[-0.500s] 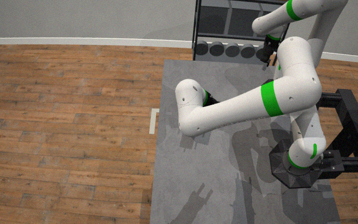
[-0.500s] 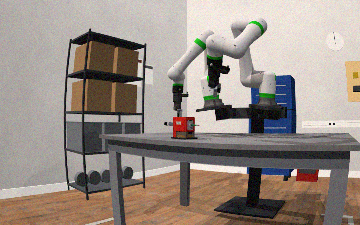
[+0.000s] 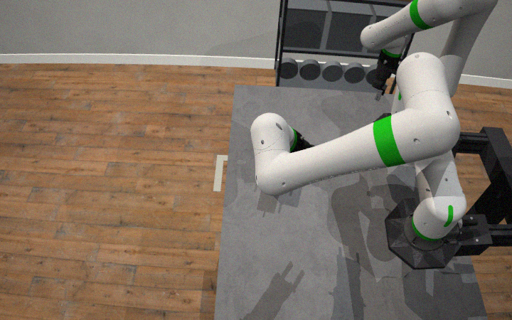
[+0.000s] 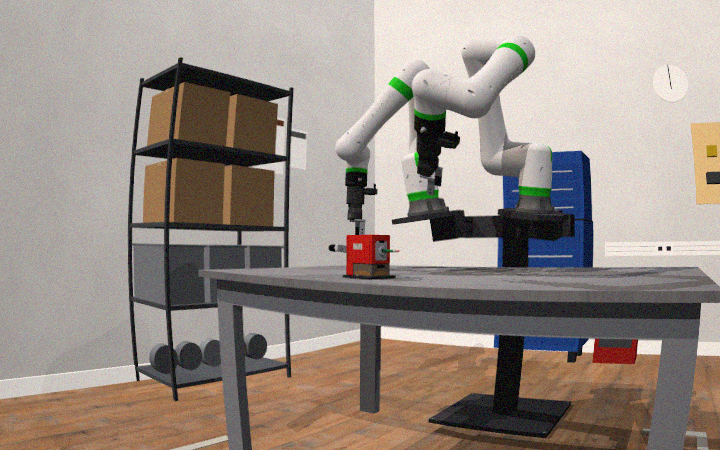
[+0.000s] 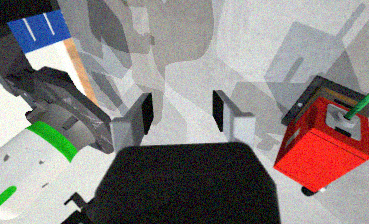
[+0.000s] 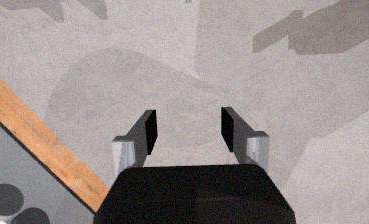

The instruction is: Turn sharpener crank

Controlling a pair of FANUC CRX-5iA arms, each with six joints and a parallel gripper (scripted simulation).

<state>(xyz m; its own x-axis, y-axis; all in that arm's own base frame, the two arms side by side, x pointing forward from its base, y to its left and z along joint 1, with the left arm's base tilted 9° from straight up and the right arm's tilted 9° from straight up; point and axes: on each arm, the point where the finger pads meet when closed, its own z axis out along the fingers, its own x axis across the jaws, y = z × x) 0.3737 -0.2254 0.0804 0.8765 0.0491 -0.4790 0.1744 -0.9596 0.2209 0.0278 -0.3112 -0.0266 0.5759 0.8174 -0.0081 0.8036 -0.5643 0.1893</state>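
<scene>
The red sharpener stands on the table. Its crank, with a black knob, is on the side facing the shelf; a green pencil sticks out of the opposite side. The left arm hides the sharpener in the top view. My left gripper is open and empty, above the table on the pencil side and higher than the sharpener. My right gripper is open and empty over the table's shelf end, behind the sharpener in the exterior view.
The grey table carries both arms' shadows. A black shelf stands beyond the table's end. The left arm's forearm reaches across the table. The dark arm stand is behind the table.
</scene>
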